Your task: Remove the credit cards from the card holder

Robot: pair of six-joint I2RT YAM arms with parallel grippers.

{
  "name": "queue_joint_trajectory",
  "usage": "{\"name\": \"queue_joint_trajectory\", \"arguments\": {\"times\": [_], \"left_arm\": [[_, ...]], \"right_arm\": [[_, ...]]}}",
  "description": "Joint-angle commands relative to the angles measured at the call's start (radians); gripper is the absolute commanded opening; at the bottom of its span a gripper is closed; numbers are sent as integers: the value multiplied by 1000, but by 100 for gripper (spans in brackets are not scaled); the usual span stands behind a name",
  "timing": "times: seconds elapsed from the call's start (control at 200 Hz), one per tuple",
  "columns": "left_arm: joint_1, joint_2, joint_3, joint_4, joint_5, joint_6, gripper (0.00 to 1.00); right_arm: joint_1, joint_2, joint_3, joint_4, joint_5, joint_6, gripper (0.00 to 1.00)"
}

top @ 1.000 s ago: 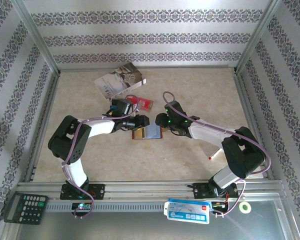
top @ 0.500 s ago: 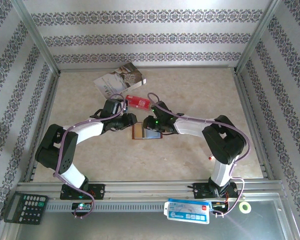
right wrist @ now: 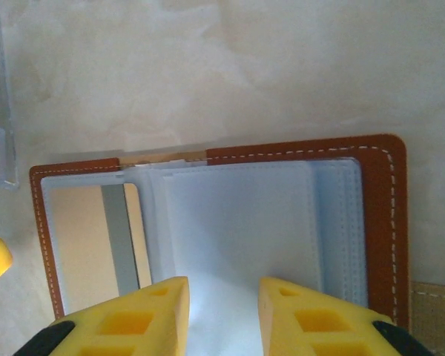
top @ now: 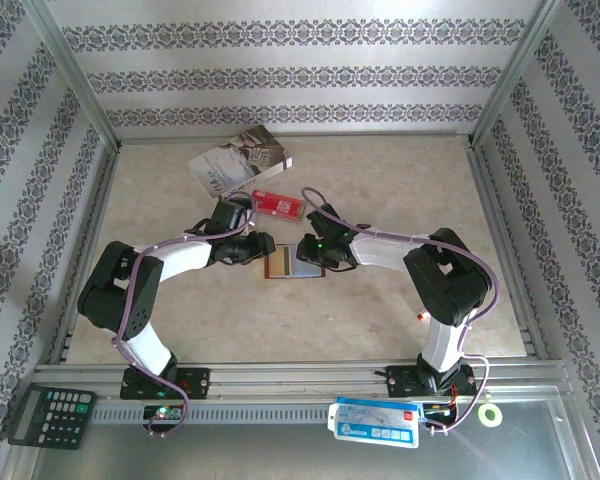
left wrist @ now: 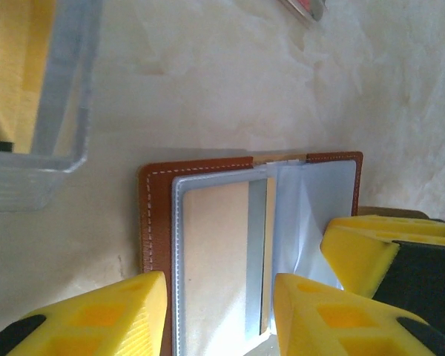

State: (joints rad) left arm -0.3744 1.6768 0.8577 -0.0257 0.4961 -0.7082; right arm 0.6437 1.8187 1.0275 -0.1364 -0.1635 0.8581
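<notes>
The brown card holder (top: 280, 275) lies open on the table between both arms. In the left wrist view its leather edge (left wrist: 154, 215) frames a grey-blue sleeve holding a tan credit card (left wrist: 215, 245) with a grey stripe. My left gripper (left wrist: 216, 319) is open, its fingers either side of that left half. In the right wrist view the credit card (right wrist: 81, 237) shows at the left of the card holder (right wrist: 389, 222). My right gripper (right wrist: 222, 319) is open over the pale plastic sleeves of the right half, a raised sleeve page between its fingers. From above, the left gripper (top: 263, 249) and the right gripper (top: 303, 252) nearly meet.
A white-grey booklet (top: 238, 160) and a red packet (top: 277, 204) lie just behind the holder. A calculator (top: 50, 415), a blue-white pack (top: 375, 422) and a tape roll (top: 491, 414) rest on the near ledge. Metal rails border the table on both sides.
The right arm has reached left, bringing its gripper over the holder's right half with its jaws narrower. The left gripper has drawn back slightly to the holder's left half. The holder has stayed put.
</notes>
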Motion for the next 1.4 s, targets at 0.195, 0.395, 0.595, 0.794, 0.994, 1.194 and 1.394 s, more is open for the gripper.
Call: {"name": "queue_joint_trajectory", "arguments": {"times": [0.195,0.395,0.595,0.794,0.994,1.194,1.394], "left_arm": [[-39,-3,55,-123,-84,61,37],[-65,7,66,-149,-128,65,30],[-73,30,78,-144,-119,63,22],[-75,46,86,-145,-116,67,18],[-76,57,92,-152,-115,69,17],[-77,68,107,-168,-123,68,14],[-81,81,120,-184,-124,69,13]], "right_arm": [[17,-2,69,35,-69,-31,27],[21,45,73,64,-115,-3,19],[22,70,89,64,-135,-3,16],[22,92,95,64,-141,3,16],[18,106,101,63,-144,6,14],[17,111,96,54,-130,9,13],[14,111,91,49,-116,12,15]]}}
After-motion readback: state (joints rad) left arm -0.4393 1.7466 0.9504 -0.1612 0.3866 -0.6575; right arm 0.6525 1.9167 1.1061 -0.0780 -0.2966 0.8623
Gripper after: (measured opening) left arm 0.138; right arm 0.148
